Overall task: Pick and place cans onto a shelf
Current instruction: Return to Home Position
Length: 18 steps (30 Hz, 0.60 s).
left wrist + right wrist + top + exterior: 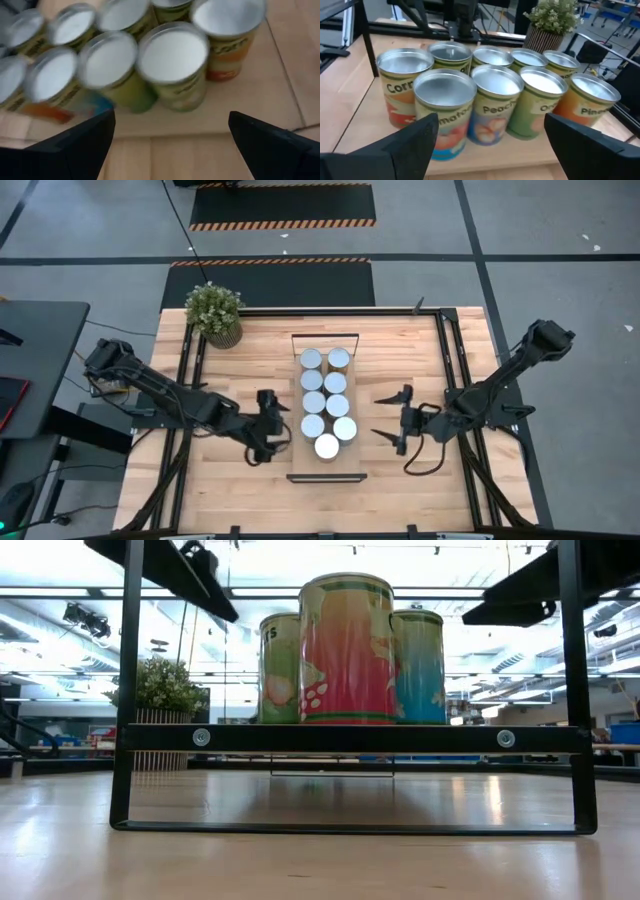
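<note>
A light wooden worktop (390, 345) stands on a grey floor (560, 240). Two black mats (285, 205) edged with orange hazard stripes lie at 12 o'clock. A dark desk (35, 350) sits at 9 o'clock and a potted plant (215, 312) at 11 o'clock. The ceiling (330, 555) is brightly lit.

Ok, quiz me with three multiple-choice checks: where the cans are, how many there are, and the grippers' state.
1. Where do the cans stand?
A. on the shelf
B. on the bare tabletop
C. in a gripper

2. How many cans are there?
A. six
B. nine
C. twelve

3. The left gripper and right gripper are:
A. both open and empty
B. both shut
C. left shut on a can

Answers:
1 A: the high view shows all the cans clustered on the board.
2 B: nine silver tops show.
3 A: both gape wide in the wrist views, holding nothing.
</note>
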Each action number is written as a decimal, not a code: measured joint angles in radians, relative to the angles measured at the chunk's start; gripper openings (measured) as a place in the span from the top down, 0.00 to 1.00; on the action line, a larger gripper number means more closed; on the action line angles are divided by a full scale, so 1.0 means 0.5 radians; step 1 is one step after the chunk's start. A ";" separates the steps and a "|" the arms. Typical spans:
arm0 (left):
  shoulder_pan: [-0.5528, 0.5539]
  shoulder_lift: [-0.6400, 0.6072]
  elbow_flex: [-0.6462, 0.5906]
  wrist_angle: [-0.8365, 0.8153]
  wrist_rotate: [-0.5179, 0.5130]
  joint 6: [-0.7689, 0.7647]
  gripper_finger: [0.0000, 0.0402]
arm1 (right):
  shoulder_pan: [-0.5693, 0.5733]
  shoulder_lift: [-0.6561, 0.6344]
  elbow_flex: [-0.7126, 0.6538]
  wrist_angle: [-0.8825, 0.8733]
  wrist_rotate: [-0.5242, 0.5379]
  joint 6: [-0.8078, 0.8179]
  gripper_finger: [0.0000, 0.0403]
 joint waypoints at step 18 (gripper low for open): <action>0.074 -1.013 -0.939 0.768 -0.058 0.033 0.01 | -0.265 -0.833 -0.397 0.067 -0.415 -0.165 0.12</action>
